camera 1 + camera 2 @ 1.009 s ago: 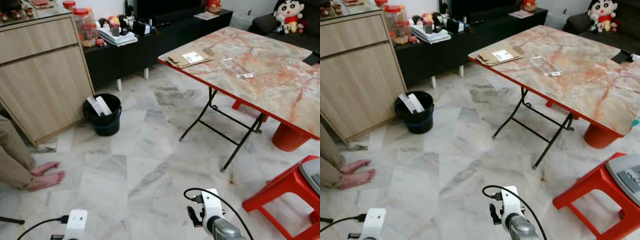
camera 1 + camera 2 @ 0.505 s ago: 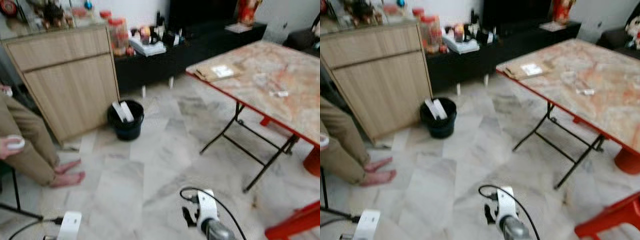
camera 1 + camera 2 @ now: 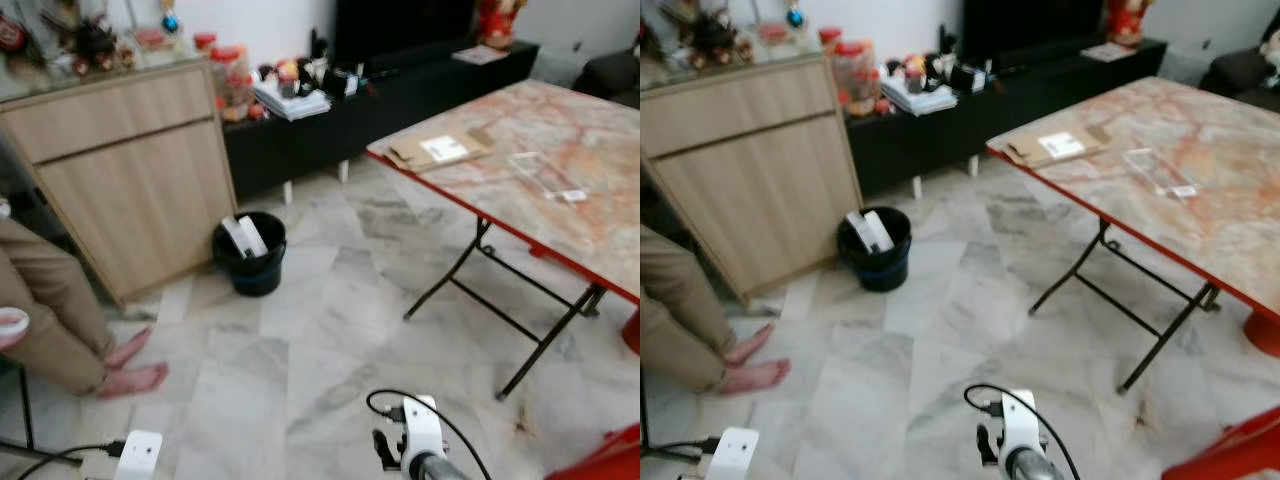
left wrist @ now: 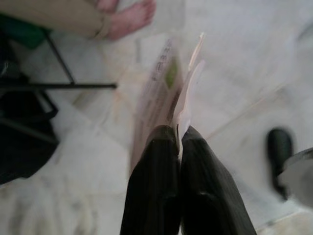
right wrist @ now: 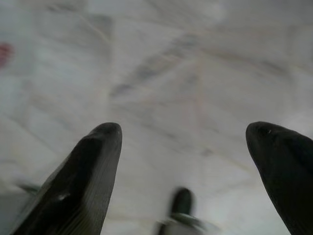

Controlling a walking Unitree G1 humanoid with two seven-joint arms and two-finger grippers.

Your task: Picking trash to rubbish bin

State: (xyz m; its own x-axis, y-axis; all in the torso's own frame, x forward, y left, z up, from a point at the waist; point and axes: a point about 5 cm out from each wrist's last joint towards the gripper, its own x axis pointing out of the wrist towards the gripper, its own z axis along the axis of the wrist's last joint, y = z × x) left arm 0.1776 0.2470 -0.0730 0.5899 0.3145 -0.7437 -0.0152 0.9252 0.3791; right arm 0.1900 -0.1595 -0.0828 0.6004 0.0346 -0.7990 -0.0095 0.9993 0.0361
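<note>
Trash wrapper [image 4: 168, 93] pinched in left claw [image 4: 178, 134].

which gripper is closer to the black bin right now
Left. The left gripper, clamped on a flat wrapper, hangs low on the robot's left, the bin's side. The right gripper, open, hangs further right; the bin stands ahead by the cabinet.

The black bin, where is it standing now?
In the left eye view the bin stands on the floor ahead and left of centre, beside the wooden cabinet and before the black TV bench.
</note>
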